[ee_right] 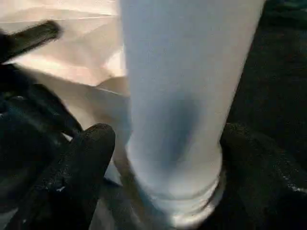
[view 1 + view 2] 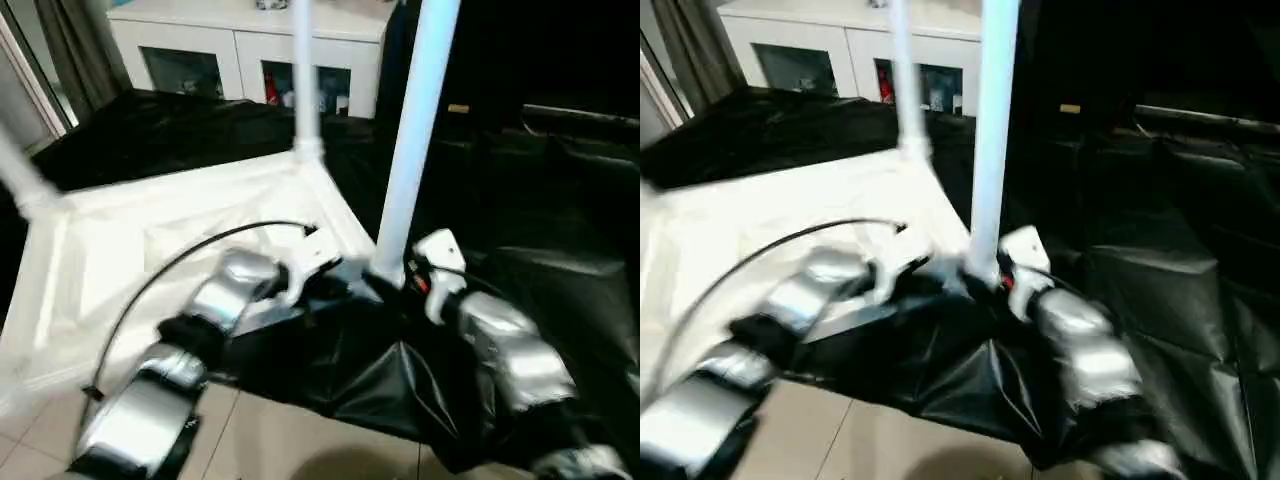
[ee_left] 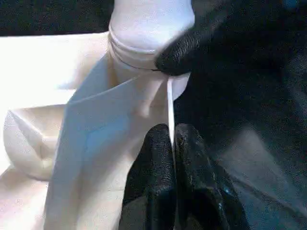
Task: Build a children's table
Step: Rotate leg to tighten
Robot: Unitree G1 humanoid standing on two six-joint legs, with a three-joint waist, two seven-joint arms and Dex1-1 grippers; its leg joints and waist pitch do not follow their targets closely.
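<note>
Black-draped worktop [image 2: 560,290] under everything, white cabinet [image 2: 250,45] with glass doors well beyond the fingers, tiled floor [image 2: 260,440] on the near side.

Children's table [image 2: 150,250] lying upside down on the worktop, ribbed underside up. Three legs visible standing in corner sockets: near leg [image 2: 410,150] upright between the two grippers, far leg [image 2: 305,80] upright well beyond them, third leg [image 2: 20,175] tilted at the far left corner.

Left gripper [image 3: 171,143] at the near corner, fingers [image 3: 153,172] together, pinched on the thin edge of the tabletop rim [image 3: 169,105] just beside the socket. Socket collar [image 3: 139,52] with the near leg seated in it directly ahead of those fingers.

Right gripper [image 1: 168,143] at the base of the near leg, fingers [image 1: 91,148] apart, one on each side of the tube. Contact with the tube: cannot tell, looks like a slight gap on one side. One right fingertip [image 3: 180,55] also seen resting against the socket collar from the left wrist side.

Black cable [image 2: 180,260] arcing over the left forearm, above the tabletop.
</note>
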